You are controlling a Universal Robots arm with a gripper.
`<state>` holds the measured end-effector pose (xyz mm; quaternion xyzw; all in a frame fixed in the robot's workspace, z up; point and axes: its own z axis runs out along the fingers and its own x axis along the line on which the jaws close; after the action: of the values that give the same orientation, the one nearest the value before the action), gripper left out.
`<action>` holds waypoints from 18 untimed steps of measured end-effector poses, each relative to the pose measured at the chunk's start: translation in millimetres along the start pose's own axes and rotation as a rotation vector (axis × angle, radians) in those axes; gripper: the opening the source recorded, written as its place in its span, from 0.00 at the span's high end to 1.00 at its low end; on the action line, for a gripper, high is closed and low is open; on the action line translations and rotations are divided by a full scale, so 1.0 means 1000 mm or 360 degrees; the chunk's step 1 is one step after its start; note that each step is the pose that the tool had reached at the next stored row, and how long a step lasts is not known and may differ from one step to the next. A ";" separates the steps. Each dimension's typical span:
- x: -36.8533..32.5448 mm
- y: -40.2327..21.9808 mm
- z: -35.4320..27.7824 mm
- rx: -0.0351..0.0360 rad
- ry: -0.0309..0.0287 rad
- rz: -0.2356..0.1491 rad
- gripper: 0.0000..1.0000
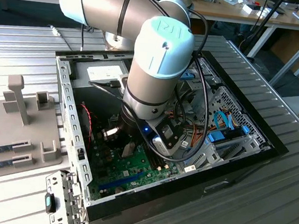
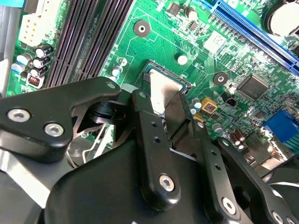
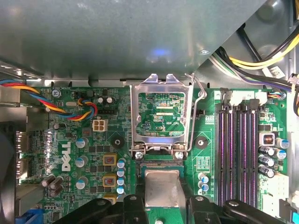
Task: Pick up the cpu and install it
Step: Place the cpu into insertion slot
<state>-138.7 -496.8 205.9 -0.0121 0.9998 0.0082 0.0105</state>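
The cpu (image 3: 161, 184), a small square chip with a dull silver top, sits between my gripper's (image 3: 162, 198) black fingers, low over the socket on the green motherboard (image 3: 84, 140). In the second wrist view the cpu (image 2: 164, 89) lies over the socket opening (image 2: 156, 66), with the fingers (image 2: 142, 112) pressed against its two sides. The hinged silver socket frame (image 3: 136, 116) stands flipped open beside the socket, its lever (image 3: 200, 93) raised. In the exterior view the arm (image 1: 157, 64) reaches down into the open computer case (image 1: 68, 98) and hides the gripper's tips.
Dark memory slots (image 3: 238, 149) run beside the socket. Yellow and black power cables (image 3: 254, 56) hang at the case wall, and coloured fan wires (image 3: 56, 103) cross the board. A blue expansion slot (image 2: 252, 28) lies farther off. A grey rack (image 1: 14, 130) stands at the exterior view's left.
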 end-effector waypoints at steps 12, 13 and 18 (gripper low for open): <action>-0.0002 0.0038 0.0006 0.0000 0.00000 0.0000 0.53; -0.0001 0.0031 0.0009 0.0000 0.00001 0.0000 0.53; -0.0002 0.0021 0.0026 0.0000 0.00019 0.0000 0.53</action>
<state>-138.5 -494.7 203.3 -0.0121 0.9998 0.0081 0.0099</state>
